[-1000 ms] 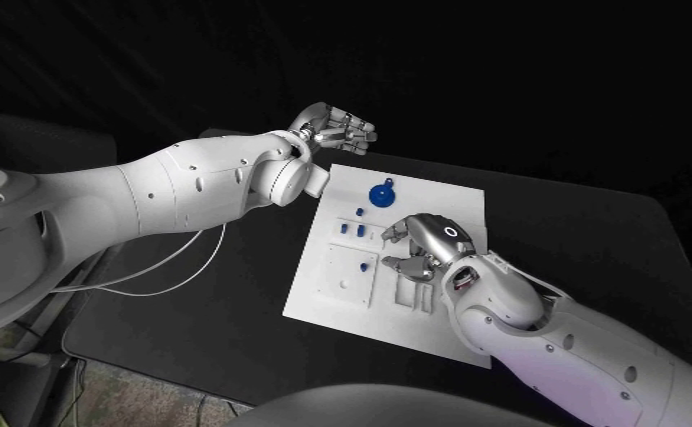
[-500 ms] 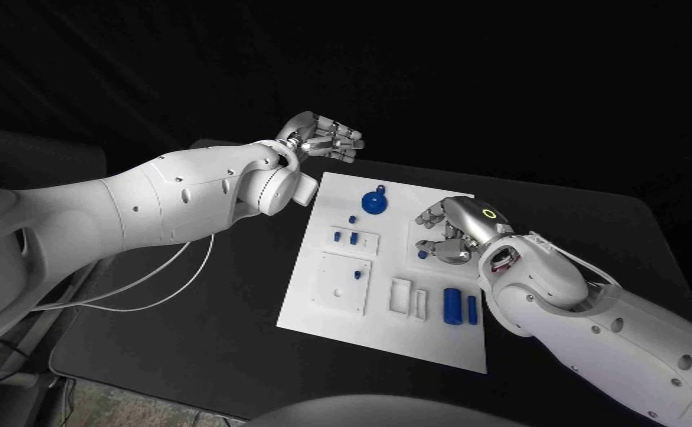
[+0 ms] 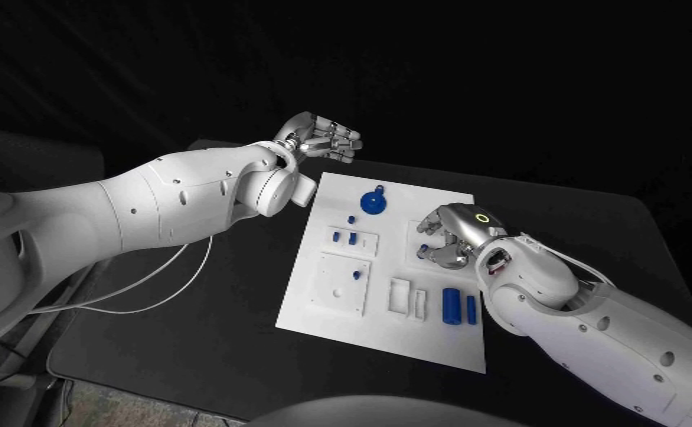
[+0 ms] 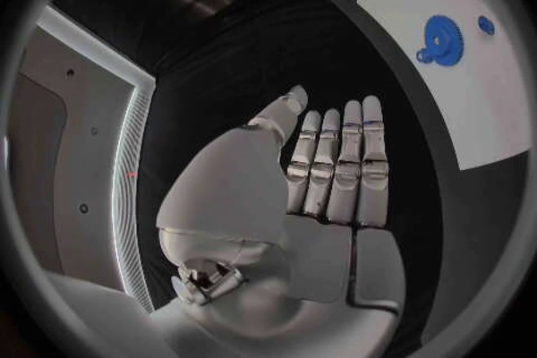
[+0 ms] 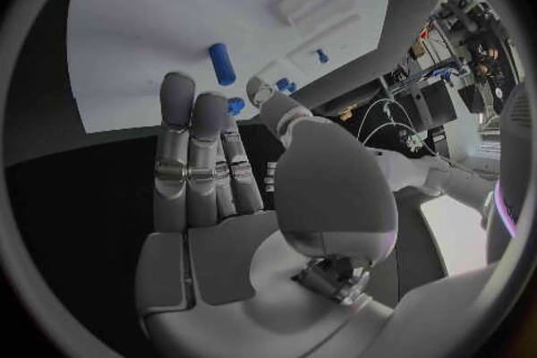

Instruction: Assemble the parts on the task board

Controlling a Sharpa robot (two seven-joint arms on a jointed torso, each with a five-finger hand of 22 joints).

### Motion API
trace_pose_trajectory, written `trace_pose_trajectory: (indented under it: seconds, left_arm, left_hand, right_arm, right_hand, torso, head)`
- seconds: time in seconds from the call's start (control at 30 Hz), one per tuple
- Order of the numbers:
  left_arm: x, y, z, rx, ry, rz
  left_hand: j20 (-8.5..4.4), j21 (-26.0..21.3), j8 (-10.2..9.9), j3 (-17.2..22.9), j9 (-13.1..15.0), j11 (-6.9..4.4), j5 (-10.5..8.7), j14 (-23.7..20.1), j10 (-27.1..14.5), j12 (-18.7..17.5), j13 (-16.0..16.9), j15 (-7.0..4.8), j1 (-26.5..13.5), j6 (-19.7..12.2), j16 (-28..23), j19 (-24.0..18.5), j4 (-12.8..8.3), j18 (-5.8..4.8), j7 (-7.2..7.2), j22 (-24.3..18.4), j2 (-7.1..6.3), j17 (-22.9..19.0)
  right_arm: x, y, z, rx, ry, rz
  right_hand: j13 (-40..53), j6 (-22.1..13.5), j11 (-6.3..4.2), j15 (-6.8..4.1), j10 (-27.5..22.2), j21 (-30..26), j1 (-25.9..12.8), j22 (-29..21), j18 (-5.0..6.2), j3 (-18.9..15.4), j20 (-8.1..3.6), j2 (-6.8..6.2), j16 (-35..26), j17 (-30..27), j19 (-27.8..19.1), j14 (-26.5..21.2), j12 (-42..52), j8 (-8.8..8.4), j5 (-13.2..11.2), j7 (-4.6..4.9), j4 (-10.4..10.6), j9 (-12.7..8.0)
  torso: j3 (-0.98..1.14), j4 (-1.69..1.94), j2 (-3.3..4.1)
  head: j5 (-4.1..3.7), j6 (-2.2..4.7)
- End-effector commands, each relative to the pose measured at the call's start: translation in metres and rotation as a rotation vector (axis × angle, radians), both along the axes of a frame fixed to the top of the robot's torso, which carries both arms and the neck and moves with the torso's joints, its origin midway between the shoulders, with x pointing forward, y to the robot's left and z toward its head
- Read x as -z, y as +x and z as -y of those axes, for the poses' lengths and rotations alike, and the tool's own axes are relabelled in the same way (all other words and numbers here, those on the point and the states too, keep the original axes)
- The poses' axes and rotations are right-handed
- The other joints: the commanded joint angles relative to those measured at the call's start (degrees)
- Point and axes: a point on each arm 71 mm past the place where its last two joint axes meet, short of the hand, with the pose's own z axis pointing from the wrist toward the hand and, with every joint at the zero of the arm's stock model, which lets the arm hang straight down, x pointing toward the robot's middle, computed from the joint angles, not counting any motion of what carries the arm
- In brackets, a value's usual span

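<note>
The white task board (image 3: 335, 312) lies in the middle of the black table. On it sit a blue gear (image 3: 374, 203) at the far end, small blue pegs (image 3: 346, 237) left of centre and two blue cylinders (image 3: 462, 307) near the right edge. My right hand (image 3: 454, 232) hovers over the board's right side, fingers curled toward the thumb and holding nothing (image 5: 224, 179); a blue cylinder (image 5: 222, 63) lies on the board beyond its fingertips. My left hand (image 3: 323, 137) hangs above the table past the board's far left corner, empty, fingers straight and side by side (image 4: 330, 188). The gear (image 4: 444, 40) lies off to its side.
Raised white blocks with slots (image 3: 408, 297) and a square plate (image 3: 343, 285) stand on the board's near half. A white cable (image 3: 144, 282) loops over the table on the left. Bare black table (image 3: 577, 217) surrounds the board.
My right hand has left the board's near middle and moved toward its far right side, uncovering the two blue cylinders. The left hand has barely moved.
</note>
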Motion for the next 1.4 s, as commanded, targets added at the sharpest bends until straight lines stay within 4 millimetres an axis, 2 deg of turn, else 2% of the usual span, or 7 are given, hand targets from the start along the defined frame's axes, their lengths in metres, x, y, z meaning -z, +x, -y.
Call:
trace_pose_trajectory:
  seconds: [0.03,0.13,0.4,0.7,0.87,1.07,1.4]
  left_arm:
    - [-0.0028,0.0002,0.0018,0.004,-0.012,0.028]
    - [-0.0030,0.0003,0.0012,-0.001,-0.013,0.032]
    - [-0.0031,0.0005,0.0003,-0.003,-0.013,0.034]
    - [-0.0028,0.0004,0.0004,0.000,-0.014,0.029]
    - [-0.0026,0.0004,0.0003,0.001,-0.014,0.027]
    - [-0.0024,0.0004,0.0003,0.002,-0.014,0.025]
    - [-0.0020,0.0006,-0.0005,0.003,-0.013,0.020]
  left_hand:
    - [0.01,0.4,-0.1,0.0,0.0,0.06,-0.18,0.3,0.6,-0.2,-0.1,-0.29,0.3,0.4,-0.1,0.5,0.1,0.98,-0.19,0.1,0.17,0.0]
    - [-0.06,0.5,-0.1,0.0,0.0,0.02,-0.13,0.4,0.7,-0.2,-0.1,-0.34,0.3,0.4,-0.1,0.5,0.1,0.98,-0.21,0.2,0.20,0.0]
    - [-0.09,0.6,-0.2,0.0,0.0,0.00,-0.14,0.4,0.7,-0.2,-0.1,-0.36,0.3,0.4,-0.1,0.5,0.1,0.95,-0.23,0.3,0.21,0.0]
    - [-0.10,0.7,-0.2,0.0,0.0,0.01,-0.18,0.4,0.7,-0.2,-0.1,-0.36,0.2,0.4,-0.1,0.4,0.2,0.91,-0.24,0.4,0.24,0.0]
    - [-0.10,0.7,-0.2,0.0,0.0,0.01,-0.18,0.4,0.7,-0.2,-0.1,-0.36,0.2,0.4,-0.1,0.4,0.2,0.91,-0.24,0.4,0.24,0.0]
    - [-0.08,0.7,-0.2,0.0,0.0,0.02,-0.20,0.4,0.7,-0.2,-0.1,-0.34,0.1,0.4,-0.1,0.4,0.3,0.89,-0.25,0.5,0.29,0.0]
    - [-0.08,0.7,-0.1,0.1,0.0,0.02,-0.20,0.4,0.6,-0.2,-0.1,-0.33,0.2,0.4,-0.1,0.3,0.3,0.90,-0.26,0.6,0.32,0.0]
  right_arm:
    - [0.0053,-0.0008,-0.0015,-0.021,-0.051,-0.015]
    - [0.0077,-0.0015,-0.0026,-0.027,-0.052,-0.022]
    - [0.0136,-0.0043,-0.0040,-0.040,-0.062,-0.047]
    - [0.0151,-0.0046,-0.0048,-0.039,-0.059,-0.045]
    - [0.0152,-0.0044,-0.0052,-0.035,-0.057,-0.038]
    - [0.0148,-0.0037,-0.0053,-0.023,-0.052,-0.023]
    - [0.0111,-0.0037,-0.0053,0.002,-0.022,0.002]
  right_hand:
    - [0.0,-0.1,-0.07,0.21,0.0,0.3,0.3,-0.1,0.79,0.0,0.37,0.40,0.0,0.0,2.3,0.1,0.0,-0.15,-0.4,0.21,0.1,0.0]
    - [0.0,0.1,-0.22,0.17,0.7,0.4,0.2,-0.1,0.76,0.7,0.36,0.99,0.1,0.0,2.4,0.2,0.0,-0.17,-0.4,0.35,0.4,-0.1]
    - [0.0,1.7,-0.80,-0.09,3.5,0.9,-0.6,-0.2,0.45,3.5,0.15,1.31,0.3,0.1,2.3,0.2,0.0,-0.07,-0.4,0.48,0.3,0.0]
    - [0.0,4.9,-1.88,-0.83,7.6,2.1,0.4,0.4,-0.06,8.1,-0.50,5.10,0.7,0.3,2.4,0.3,-0.2,-0.04,-0.4,0.31,-0.3,0.1]
    - [0.0,6.2,-2.26,-1.28,8.8,3.0,0.2,1.1,-0.23,11.0,-0.97,6.24,0.9,0.6,2.2,0.1,-0.1,0.05,-0.4,0.09,-1.8,0.2]
    - [0.2,8.1,-2.95,-2.02,11.1,4.4,-0.6,2.3,-0.47,12.3,-1.68,7.01,1.0,0.8,2.1,-0.1,0.0,0.10,-0.3,-0.40,-3.3,0.3]
    - [0.2,9.8,-3.41,-2.50,13.0,5.3,-2.0,4.1,-0.92,15.2,-2.30,6.97,0.7,1.0,1.8,-0.1,-0.1,-0.07,-0.4,-0.85,-5.0,0.4]
  torso:
    - [-0.01,-0.03,0.05]
    - [0.02,-0.10,0.01]
    - [-0.02,-0.09,-0.02]
    - [-0.04,-0.03,0.01]
    - [-0.05,-0.05,-0.01]
    - [-0.06,-0.05,-0.03]
    - [-0.06,-0.10,-0.06]
  head:
    - [0.10,-0.18]
    - [0.32,-0.43]
    - [0.19,-0.50]
    - [0.07,-0.61]
    - [0.06,-0.69]
    - [-0.01,-0.79]
    - [-0.34,-0.82]
